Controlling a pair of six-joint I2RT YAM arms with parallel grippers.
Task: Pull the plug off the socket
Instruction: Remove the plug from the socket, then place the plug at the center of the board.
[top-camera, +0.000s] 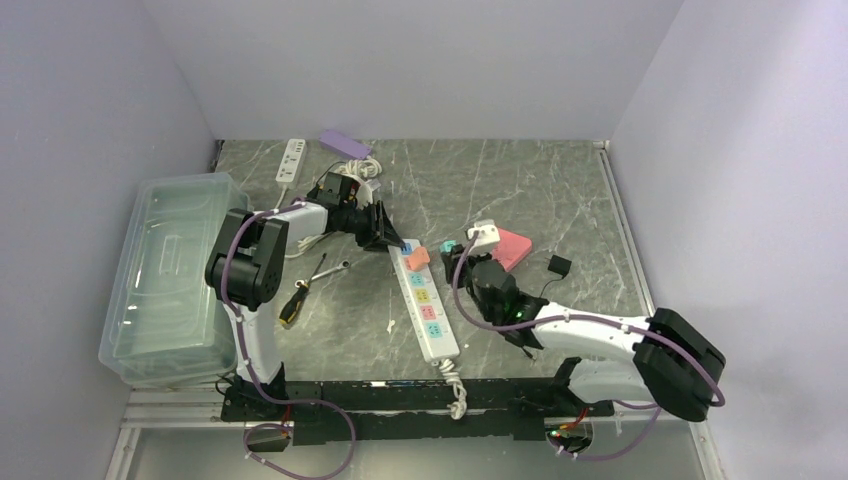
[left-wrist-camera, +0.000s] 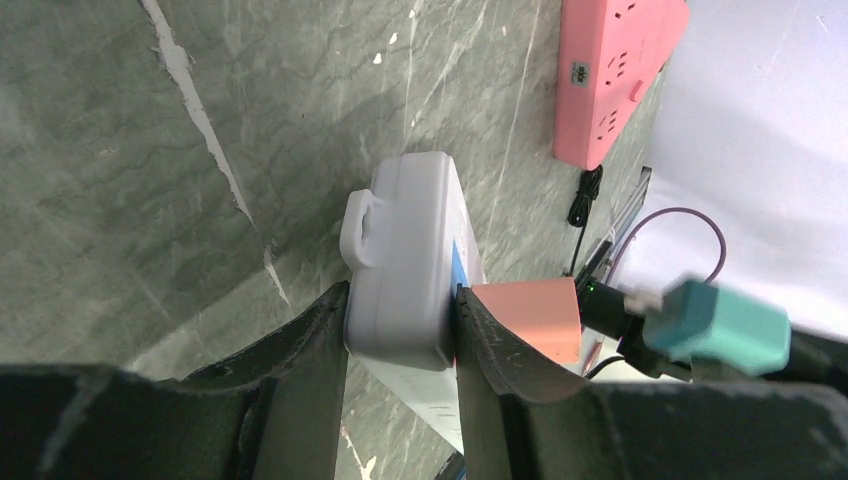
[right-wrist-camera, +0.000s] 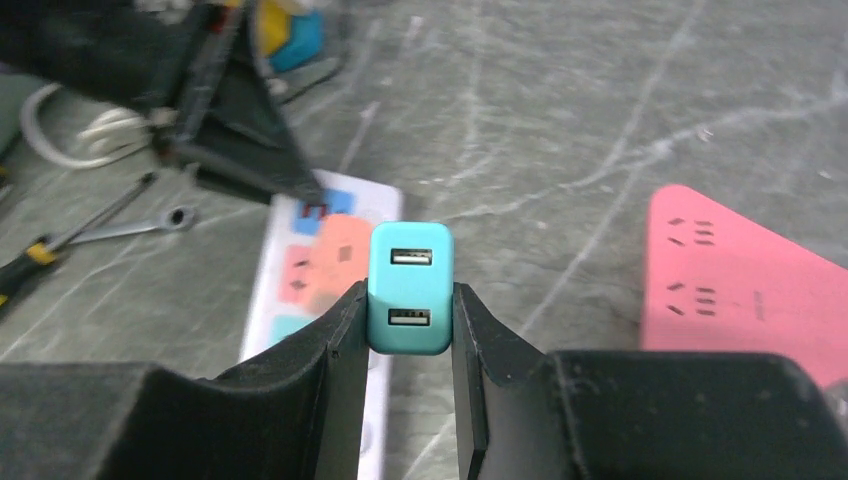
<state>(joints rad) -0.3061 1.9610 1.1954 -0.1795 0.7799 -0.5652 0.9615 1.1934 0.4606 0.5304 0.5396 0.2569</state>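
- Left gripper (left-wrist-camera: 403, 300): fingers clenched across the narrow end of the white power strip (left-wrist-camera: 405, 250), pinning it to the table. In the top view that is centre frame, just left of middle.
- Right gripper (right-wrist-camera: 410, 300): fingers grasping the teal plug (right-wrist-camera: 411, 288) by its sides, USB ports facing the wrist camera.
- Teal plug position: lower right of the left wrist view, lifted and apart from the strip. It looks out of its socket, not seated.
- Orange plug (left-wrist-camera: 528, 315) is seated on the strip, just beside the left finger.
- Step, as I read it: extraction of the teal plug is done or at its very end, with the strip braced.
- Next move calls for: carrying the plug away from the strip and clear of the pink strip (right-wrist-camera: 745, 270) on the right, then setting it down on bare table and letting go.
- If the orange plug also counts, keep the strip clamped for a second pull.
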